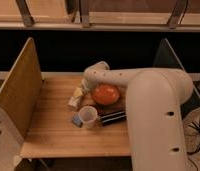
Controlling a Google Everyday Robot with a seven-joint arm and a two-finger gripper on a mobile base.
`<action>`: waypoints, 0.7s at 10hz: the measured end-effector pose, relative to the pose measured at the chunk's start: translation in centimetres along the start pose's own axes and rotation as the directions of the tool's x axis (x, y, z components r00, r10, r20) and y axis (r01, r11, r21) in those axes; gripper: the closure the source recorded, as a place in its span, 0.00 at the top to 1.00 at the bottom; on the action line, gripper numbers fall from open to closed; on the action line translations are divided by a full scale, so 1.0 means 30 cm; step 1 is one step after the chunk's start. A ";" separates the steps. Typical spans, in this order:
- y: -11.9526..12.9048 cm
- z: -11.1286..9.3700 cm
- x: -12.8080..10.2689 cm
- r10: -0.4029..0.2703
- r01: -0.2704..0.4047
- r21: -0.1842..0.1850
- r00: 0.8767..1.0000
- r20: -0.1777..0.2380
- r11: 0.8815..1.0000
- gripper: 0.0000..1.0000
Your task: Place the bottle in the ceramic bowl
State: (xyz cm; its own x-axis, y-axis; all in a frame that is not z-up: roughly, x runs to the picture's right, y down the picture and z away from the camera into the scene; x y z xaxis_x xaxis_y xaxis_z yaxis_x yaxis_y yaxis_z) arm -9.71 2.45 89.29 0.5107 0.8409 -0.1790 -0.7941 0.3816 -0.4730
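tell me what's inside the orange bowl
Nothing shows in the ceramic bowl, only its glossy orange inside. The arm covers its upper-left rim. The bottle lies on the table left of it, by the gripper.

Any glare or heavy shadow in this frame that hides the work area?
Camera view: warm, dim light; black shadow behind the table; mild sheen inside the ceramic bowl; the pale arm hides the table's right side; the gripper sits at the bowl's left edge, by the bottle.
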 end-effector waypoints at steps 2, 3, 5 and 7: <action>0.074 -0.022 -0.038 -0.067 0.066 0.016 0.998 0.022 0.998 0.75; 0.097 -0.015 -0.038 -0.082 0.081 0.020 0.997 0.018 0.996 0.75; 0.110 -0.003 -0.038 -0.088 0.088 0.023 0.996 0.010 0.996 0.75; 0.098 -0.005 -0.033 -0.085 0.085 0.027 0.996 0.009 0.996 0.75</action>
State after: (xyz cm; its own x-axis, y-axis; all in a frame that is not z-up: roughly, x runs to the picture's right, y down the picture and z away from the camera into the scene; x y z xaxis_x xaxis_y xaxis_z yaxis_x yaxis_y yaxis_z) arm -12.51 2.68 87.95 0.5736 0.8087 -0.1303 -0.7564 0.4618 -0.4633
